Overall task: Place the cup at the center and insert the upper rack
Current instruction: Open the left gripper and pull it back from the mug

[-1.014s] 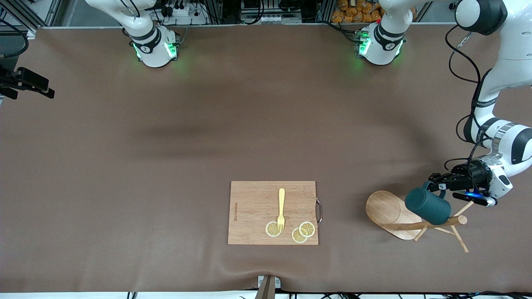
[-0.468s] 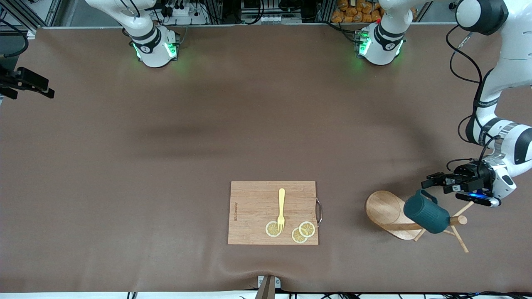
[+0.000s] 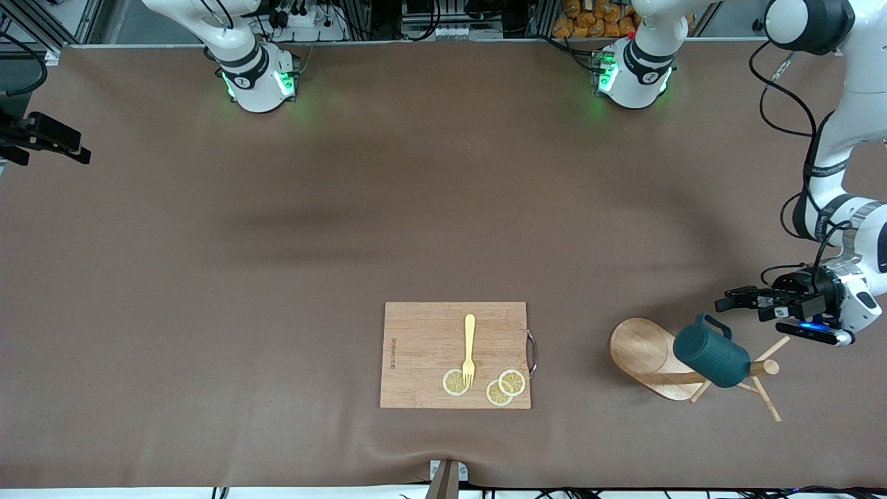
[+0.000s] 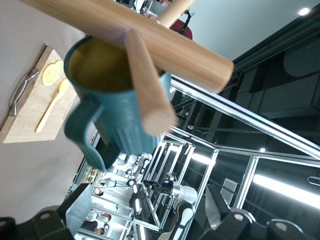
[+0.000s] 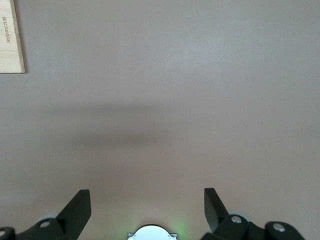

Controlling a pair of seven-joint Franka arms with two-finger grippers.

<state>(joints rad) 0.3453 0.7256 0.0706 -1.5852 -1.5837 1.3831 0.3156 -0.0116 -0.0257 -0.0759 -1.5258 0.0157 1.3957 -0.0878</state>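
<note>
Lower right of the front frame, we see the small dark teal ribbed mug hanging on a peg of the light wooden mug tree, which stands upright on the brown table, oval base toward the board, pole rising toward the left arm's end. The mug's loop handle points up-frame, toward the left gripper, which sits just beside it, above and right of it in the frame, fingers spread, holding nothing. In the left wrist view the mug's mustard-yellow inside is empty apart from the peg passing into it under the round pole.

We judge the left arm is clearly nearer; it has just let go of the mug and is backing away, with the mug's long axis slanting down-right in the frame.

The right gripper hovers over bare table, fingers spread, empty; that arm waits.

Lower centre of the frame: rectangular wooden cutting board carrying a yellow fork and three lemon slices.
</note>
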